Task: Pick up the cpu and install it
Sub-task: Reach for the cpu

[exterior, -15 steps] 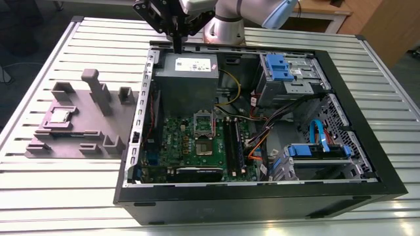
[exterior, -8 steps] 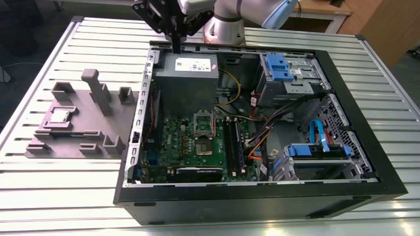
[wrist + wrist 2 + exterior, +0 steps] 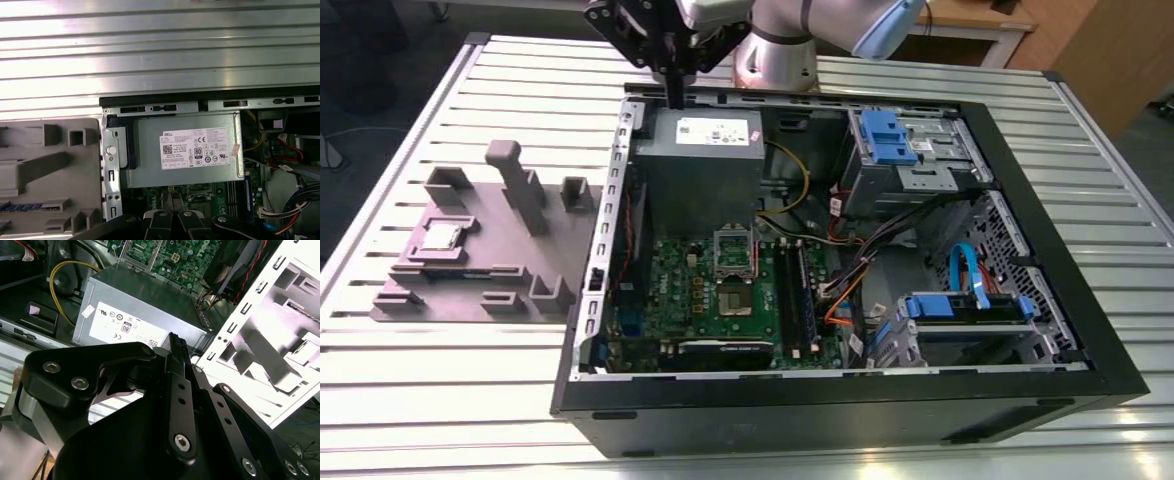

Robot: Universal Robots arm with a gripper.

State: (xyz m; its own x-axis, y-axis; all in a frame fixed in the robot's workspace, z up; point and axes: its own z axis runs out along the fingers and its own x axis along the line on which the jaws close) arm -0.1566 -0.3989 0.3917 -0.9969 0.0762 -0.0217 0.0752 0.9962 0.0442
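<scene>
So the gripper (image 3: pixel 678 100) was hanging over the power supply (image 3: pixel 700 150) at the back of the open PC case (image 3: pixel 854 405), fingers pinched together with nothing between them. The cpu (image 3: pixel 443 236) sat well apart from it, in its nest on the grey fixture (image 3: pixel 467 300) at the exterior view's left. Looked to me like the reach-for-the-chip stage. My take: open the jaws, come down square to the chip's edges, and steer clear of the tall posts (image 3: pixel 520 190) near it.

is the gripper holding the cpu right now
No, the cpu lies on the grey fixture outside the case, while the gripper hangs over the power supply.
</scene>
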